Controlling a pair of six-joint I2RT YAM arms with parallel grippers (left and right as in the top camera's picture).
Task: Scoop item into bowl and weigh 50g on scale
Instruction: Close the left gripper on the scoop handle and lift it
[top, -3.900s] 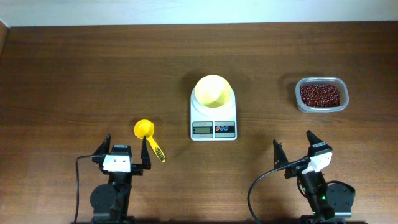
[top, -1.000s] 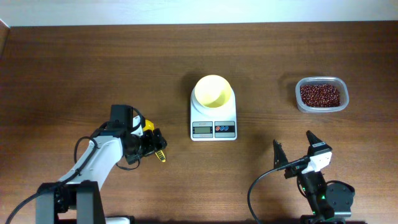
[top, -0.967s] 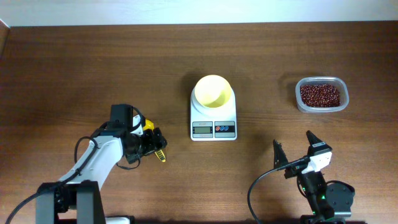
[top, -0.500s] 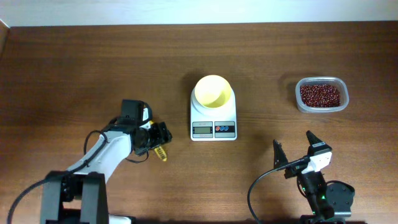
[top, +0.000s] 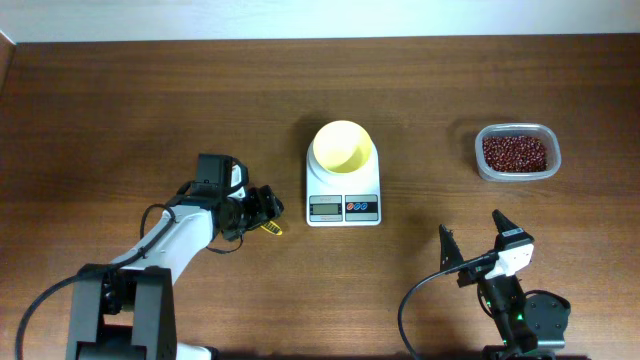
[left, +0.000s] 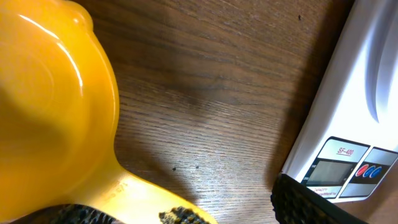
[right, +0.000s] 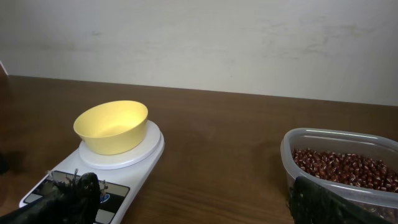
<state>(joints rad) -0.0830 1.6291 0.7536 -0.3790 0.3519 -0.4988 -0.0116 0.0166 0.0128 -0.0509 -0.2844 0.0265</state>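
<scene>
The pale-yellow bowl (top: 343, 146) stands empty on the white scale (top: 343, 207), also in the right wrist view as bowl (right: 112, 126) on scale (right: 118, 165). Red-brown beans (top: 516, 152) fill a clear container (top: 516, 176) at the right, and the beans (right: 339, 167) also show in the right wrist view. My left gripper (top: 264, 207) is down at the yellow scoop (top: 271, 229), just left of the scale. In the left wrist view its fingers (left: 239, 208) are apart, and the scoop (left: 50, 118) handle lies against the left finger. My right gripper (top: 480, 243) is open and empty, also in its own view (right: 202, 205).
The clear container (right: 323, 140) sits near the right table edge. The scale's display and buttons (left: 345, 174) lie close to my left gripper's right finger. A wall runs behind the table's far edge.
My left arm came out from its rest, went over the scoop and shifted right toward the scale. The scoop's handle swung right and up. The right arm has not moved.
</scene>
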